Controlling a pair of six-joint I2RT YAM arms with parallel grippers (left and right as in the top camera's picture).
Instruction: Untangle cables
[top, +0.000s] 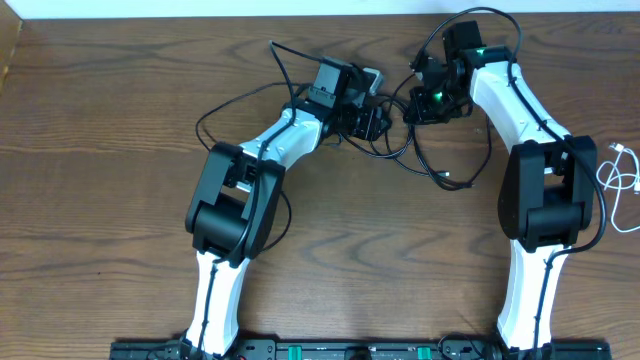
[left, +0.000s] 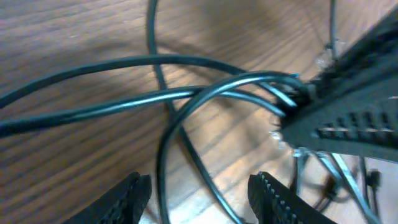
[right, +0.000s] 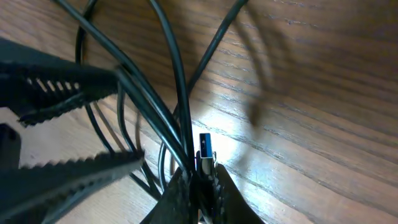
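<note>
Dark wood-grain table (top: 120, 90) fills every view, with both arms reaching to its far middle. The black cables (left: 205, 92) lie there in a loose knot between the two grippers. One loop trails nearer and to the right, and another strand curves away to the left past the left arm.

The left gripper (left: 200, 188) is open, its toothed fingers (left: 134, 199) well apart just above the wood. One black strand loops down through the gap between them. I cannot tell whether it touches either pad.

The right gripper (right: 198, 183) is closed tight on several black strands. They fan out from its tips across the table, and some pass between the left gripper's spread fingers. A small plug (right: 205, 148) with a blue tip stands up right at the clamped tips, pressed in among the held strands. In the left wrist view the same clamped bundle runs into the right gripper's dark fingers at the right side.

A white cable (top: 617, 150) lies coiled by itself at the table's right edge, well apart from the knot and from both grippers.
</note>
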